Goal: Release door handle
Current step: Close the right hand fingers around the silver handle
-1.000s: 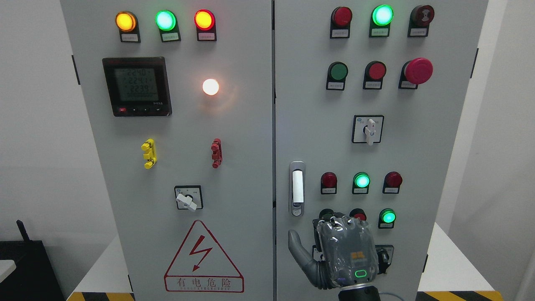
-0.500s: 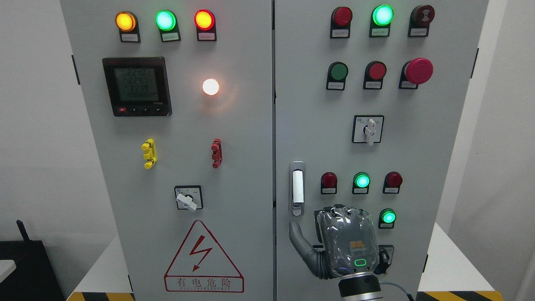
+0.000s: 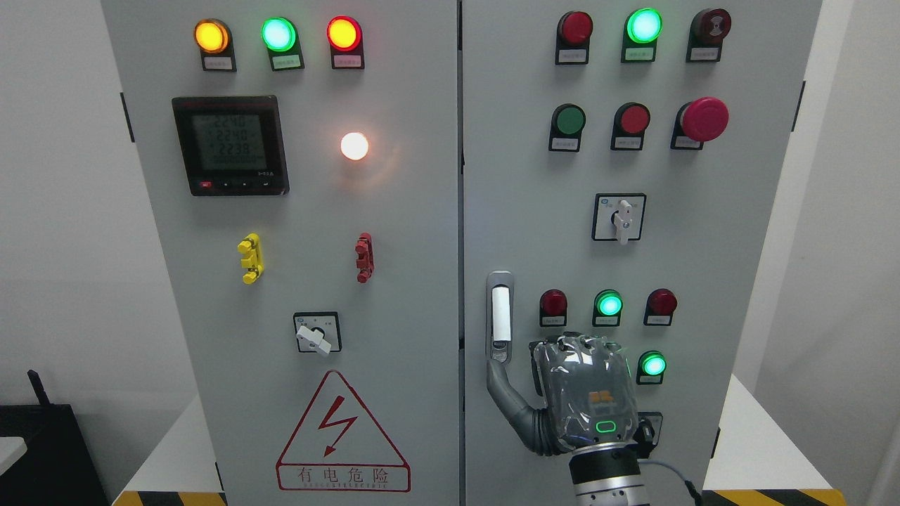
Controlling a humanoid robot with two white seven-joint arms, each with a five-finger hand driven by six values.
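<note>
surface: white platform (image 3: 756,439) | on it: grey cabinet (image 3: 422,281), upright

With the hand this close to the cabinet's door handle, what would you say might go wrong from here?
1. The right hand has its thumb tip at the foot of the grey and white door handle; it may snag there.
2. Its knuckles cover small buttons beside the lit green button; one may get pressed.

The right hand (image 3: 587,393) is seen low against the cabinet's right door (image 3: 534,176), its thumb tip at the foot of the door handle (image 3: 500,316). Passage upward is crowded by a row of pilot lights (image 3: 608,304) directly above the knuckles and a green lamp (image 3: 653,365) to the right. Bare panel is left open above the handle, and to the left across the seam around the warning triangle (image 3: 342,436).
</note>
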